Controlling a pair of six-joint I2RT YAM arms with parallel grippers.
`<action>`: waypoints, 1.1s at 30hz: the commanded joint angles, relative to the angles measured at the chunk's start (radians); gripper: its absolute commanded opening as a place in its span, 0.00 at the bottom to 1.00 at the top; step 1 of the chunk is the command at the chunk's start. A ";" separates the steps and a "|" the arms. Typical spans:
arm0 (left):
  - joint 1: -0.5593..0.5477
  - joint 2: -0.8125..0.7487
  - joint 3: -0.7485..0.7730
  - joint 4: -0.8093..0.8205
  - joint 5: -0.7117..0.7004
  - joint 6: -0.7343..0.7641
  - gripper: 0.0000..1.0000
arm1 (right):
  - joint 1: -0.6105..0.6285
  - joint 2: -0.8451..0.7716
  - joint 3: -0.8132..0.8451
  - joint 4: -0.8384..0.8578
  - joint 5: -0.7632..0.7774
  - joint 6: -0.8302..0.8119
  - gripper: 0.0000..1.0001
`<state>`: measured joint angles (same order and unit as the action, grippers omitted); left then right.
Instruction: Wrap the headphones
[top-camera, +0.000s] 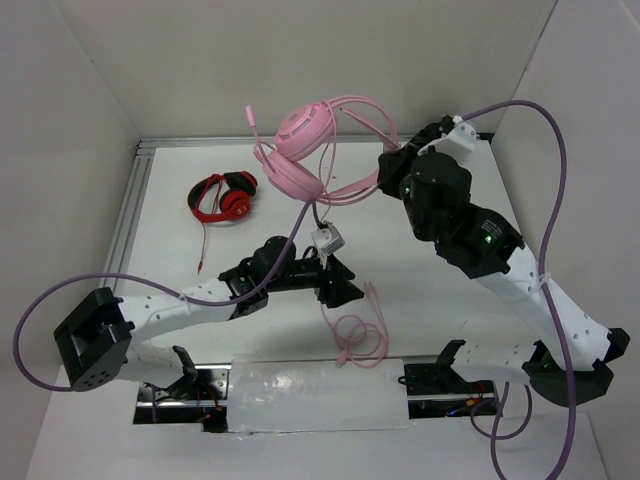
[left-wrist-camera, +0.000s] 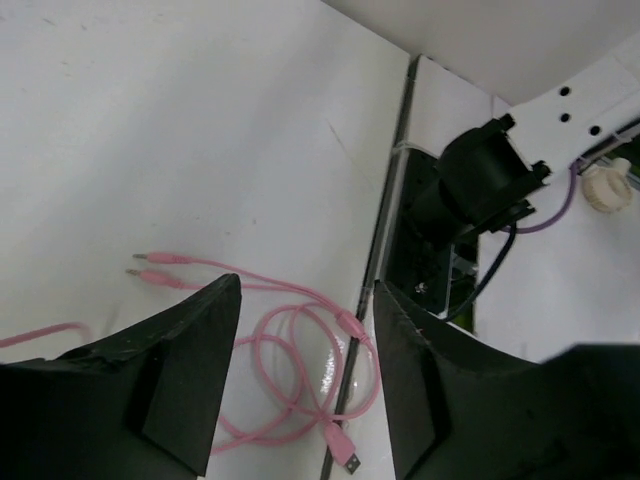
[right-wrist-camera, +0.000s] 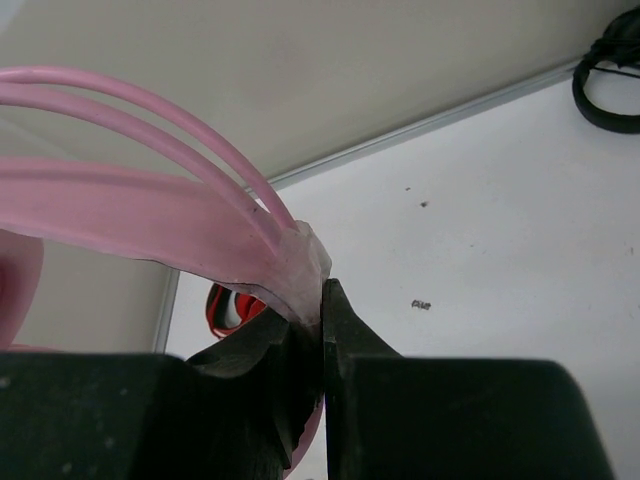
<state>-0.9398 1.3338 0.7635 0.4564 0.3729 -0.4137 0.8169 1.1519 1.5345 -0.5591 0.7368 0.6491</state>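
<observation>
White desk (top-camera: 160, 240) boxed in by plain white panels: back wall (top-camera: 300, 50), left wall (top-camera: 60, 150), right wall (top-camera: 590, 100). Left edge of the desk has an aluminium rail (top-camera: 130, 210) meeting a second one along the far edge at the back-left corner; a translucent plastic strip (top-camera: 320, 395) lies across the near edge. Light even and diffuse, shadows soft, a few dark specks on the desk surface.

robot lab test cell, plain white walls (top-camera: 70, 120), white table (top-camera: 400, 320), aluminium rails (top-camera: 128, 215)

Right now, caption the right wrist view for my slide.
Right gripper clamped on the pink headphones at the headband.
</observation>
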 joint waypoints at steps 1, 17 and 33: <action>0.001 -0.054 -0.016 0.001 -0.098 0.024 0.68 | 0.042 -0.037 0.104 0.126 -0.033 -0.026 0.00; -0.004 -0.234 -0.223 0.072 -0.368 -0.105 0.99 | 0.071 0.034 0.303 0.110 -0.102 -0.089 0.00; 0.024 0.188 -0.050 0.413 -0.332 -0.063 0.91 | 0.094 0.118 0.519 0.031 -0.110 -0.106 0.00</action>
<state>-0.9234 1.4960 0.6582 0.7258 -0.0780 -0.4786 0.8993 1.2743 2.0003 -0.5999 0.6128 0.5102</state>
